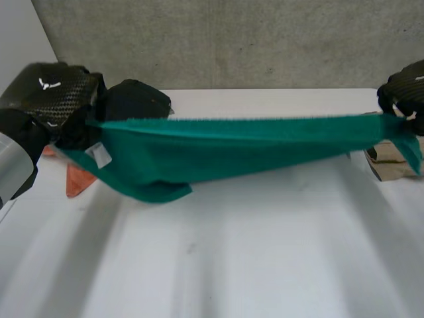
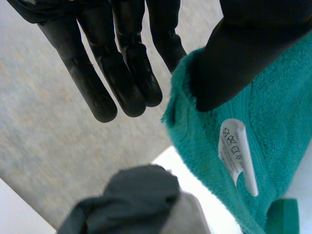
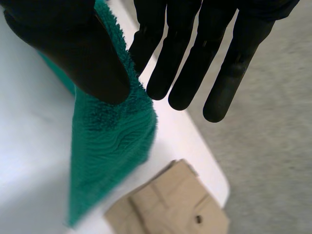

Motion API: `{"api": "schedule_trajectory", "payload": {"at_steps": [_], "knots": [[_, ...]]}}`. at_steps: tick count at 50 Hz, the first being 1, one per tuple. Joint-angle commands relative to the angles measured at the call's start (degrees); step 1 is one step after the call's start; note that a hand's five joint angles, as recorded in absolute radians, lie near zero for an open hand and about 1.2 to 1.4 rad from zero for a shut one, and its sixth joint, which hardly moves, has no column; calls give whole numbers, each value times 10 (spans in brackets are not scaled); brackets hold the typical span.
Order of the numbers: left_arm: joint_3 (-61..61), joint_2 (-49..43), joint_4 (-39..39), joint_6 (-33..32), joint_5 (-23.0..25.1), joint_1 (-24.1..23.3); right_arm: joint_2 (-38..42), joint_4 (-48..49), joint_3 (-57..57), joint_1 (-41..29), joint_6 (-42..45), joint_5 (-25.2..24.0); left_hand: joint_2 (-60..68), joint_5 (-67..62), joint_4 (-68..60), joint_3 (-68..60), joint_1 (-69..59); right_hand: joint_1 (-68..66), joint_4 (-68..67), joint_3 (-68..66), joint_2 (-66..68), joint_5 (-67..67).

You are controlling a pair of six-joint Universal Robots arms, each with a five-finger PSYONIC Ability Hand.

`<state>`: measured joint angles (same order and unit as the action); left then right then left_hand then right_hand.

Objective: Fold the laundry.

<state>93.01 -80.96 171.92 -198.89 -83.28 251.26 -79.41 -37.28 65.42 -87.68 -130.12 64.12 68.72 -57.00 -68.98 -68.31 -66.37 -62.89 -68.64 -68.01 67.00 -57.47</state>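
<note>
Head view: the towel (image 1: pixel 232 149) is strung taut above the bench (image 1: pixel 265 252), left hand (image 1: pixel 53 99) on one end, right hand (image 1: pixel 404 89) on the other. Its belly sags near an orange cloth (image 1: pixel 78 180).

Left wrist view: the thumb (image 2: pixel 234 53) pinches the corner by the label (image 2: pixel 236 156), right at the edge, other fingers (image 2: pixel 122 73) straight. I'd guess it slips out if the arms pull wider.

Right wrist view: same skimpy thumb pinch. Lose it and the towel probably flops onto the tan cloth (image 3: pixel 170 207).
</note>
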Motion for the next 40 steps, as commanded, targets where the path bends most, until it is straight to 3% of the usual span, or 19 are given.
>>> {"api": "schedule_trajectory", "payload": {"at_steps": [1,6,11,14,19,22,29,33,40], "knots": [[-22,-118,-47,-14,-5,5,85,-45,-4,-37,45,28,113,-130,-110,-117,-136,-171,-114,-120,130,-125],[-85,-252,-1,-39,-14,5,165,-9,-27,-68,22,70,113,-130,-110,-117,-136,-171,-114,-120,130,-125],[-237,-348,109,-42,-16,-13,224,116,-133,-100,-35,105,113,-130,-110,-117,-136,-171,-114,-120,130,-125],[-295,-355,185,-33,-11,-16,230,198,-193,-106,-71,112,113,-130,-110,-117,-136,-171,-114,-120,130,-125],[-349,-330,397,5,-23,-6,190,438,-227,-101,-172,99,113,-130,-110,-117,-136,-171,-114,-120,130,-125],[-343,-309,436,24,-48,-2,159,546,-197,-86,-227,73,113,-130,-110,-117,-136,-171,-114,-120,130,-125],[-272,-270,384,42,-38,12,137,520,-155,-67,-259,-5,113,-130,-110,-117,-136,-171,-114,-120,130,-125],[-198,-257,363,48,-18,13,145,455,-125,-65,-248,-11,113,-130,-110,-117,-136,-171,-114,-120,130,-125],[-41,-273,365,38,3,5,188,345,-34,-73,-153,-21,113,-130,-110,-117,-136,-171,-114,-120,130,-125]]}}
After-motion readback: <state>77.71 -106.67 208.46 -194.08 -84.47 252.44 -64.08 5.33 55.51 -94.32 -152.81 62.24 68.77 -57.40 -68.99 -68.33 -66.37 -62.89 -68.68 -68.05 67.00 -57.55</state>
